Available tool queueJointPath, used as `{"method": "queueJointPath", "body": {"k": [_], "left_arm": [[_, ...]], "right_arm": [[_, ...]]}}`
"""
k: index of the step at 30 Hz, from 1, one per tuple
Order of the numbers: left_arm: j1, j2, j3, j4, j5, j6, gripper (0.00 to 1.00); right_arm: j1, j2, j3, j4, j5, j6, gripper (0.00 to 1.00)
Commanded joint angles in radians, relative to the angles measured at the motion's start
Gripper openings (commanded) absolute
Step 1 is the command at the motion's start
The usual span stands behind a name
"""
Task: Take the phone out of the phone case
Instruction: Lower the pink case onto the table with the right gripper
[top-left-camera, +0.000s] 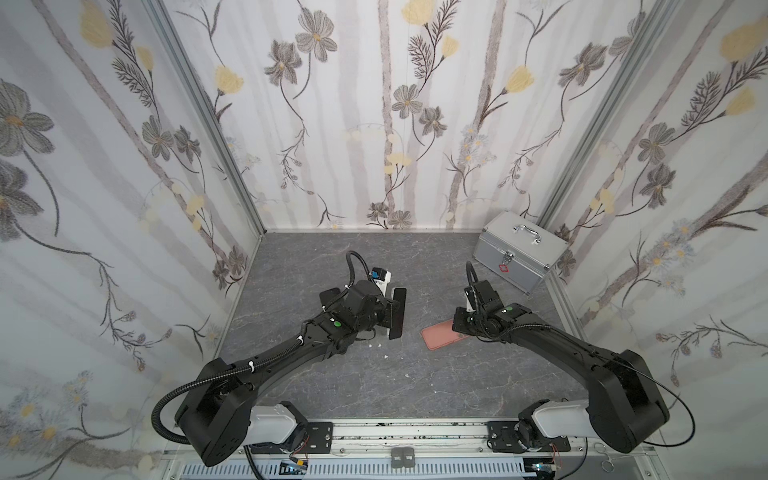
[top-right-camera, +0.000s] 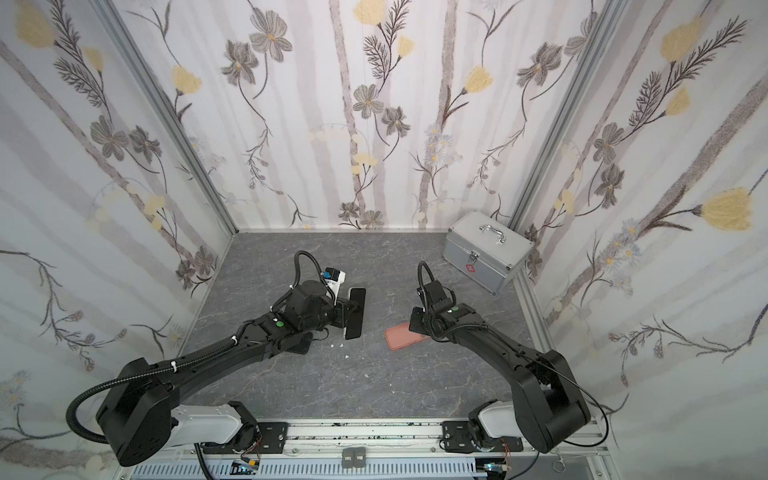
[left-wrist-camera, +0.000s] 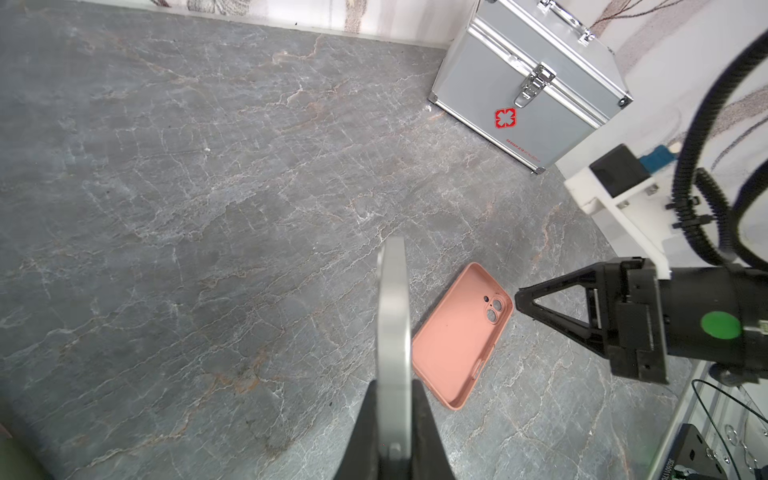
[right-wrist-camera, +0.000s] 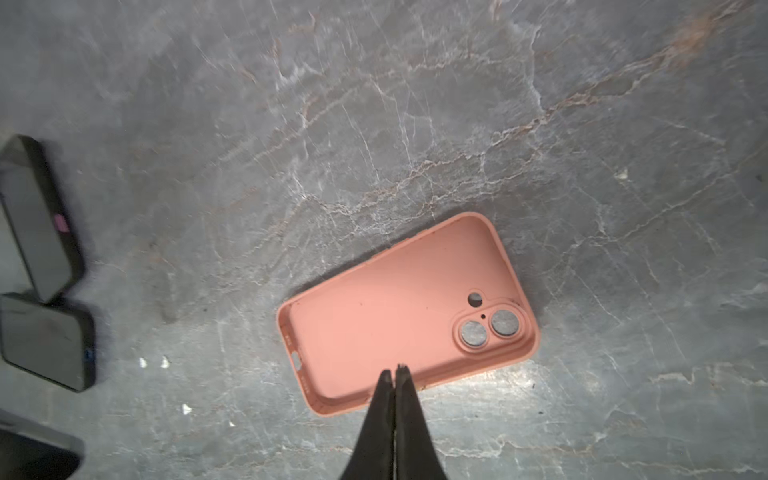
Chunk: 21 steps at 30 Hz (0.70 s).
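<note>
Two task items, both sets of fingers and the surroundings, listed in turn.

Item 1, phone (left-wrist-camera: 394, 316): already out of the phone case (right-wrist-camera: 386, 324). Clamped between the left fingers (left-wrist-camera: 419, 409), one finger pressed on each flat face. Stands on edge, silvery side rail turned to the left wrist camera, most of its length reaching out past the fingertips. Appears as a dark slab in both top views.

Item 2, phone case: salmon pink, empty, hollow side up. Lies flat on the grey marbled worktop (right-wrist-camera: 415, 124). Has two round lens holes and a smaller hole at one corner. Sits directly beneath and just beyond the tips of the right fingers (right-wrist-camera: 386, 382); near the left fingers but apart from them, off to one side of the held phone.

Right fingers: pressed together tip to tip, holding nothing. Tips poised over a long rim of the phone case; clearly above it, not touching it.

Item 3, metal box (top-left-camera: 515, 253): silver, closed, with a carry handle on top, a latch and a red cross mark on the front. Stands beyond the right fingers, well apart from them, farther still from the left fingers.

Item 4, white flecks (right-wrist-camera: 143, 362): few, tiny, scattered on the worktop nearer the arm bases than the left fingers are.
</note>
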Motion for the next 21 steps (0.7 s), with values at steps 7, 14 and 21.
{"method": "queueJointPath", "body": {"k": [7,14,21], "left_arm": [[0.015,0.02,0.024,0.041,0.002,0.055,0.0],[0.044,0.029,0.037,0.046,0.029,0.068,0.0],[0.055,0.031,0.034,0.048,0.046,0.094,0.0]], "right_arm": [[0.076,-0.05,-0.097,0.088,0.126,0.204,0.41],[0.145,-0.009,-0.07,0.021,0.243,0.382,0.48],[0.167,0.087,0.006,-0.064,0.272,0.455,0.48]]}}
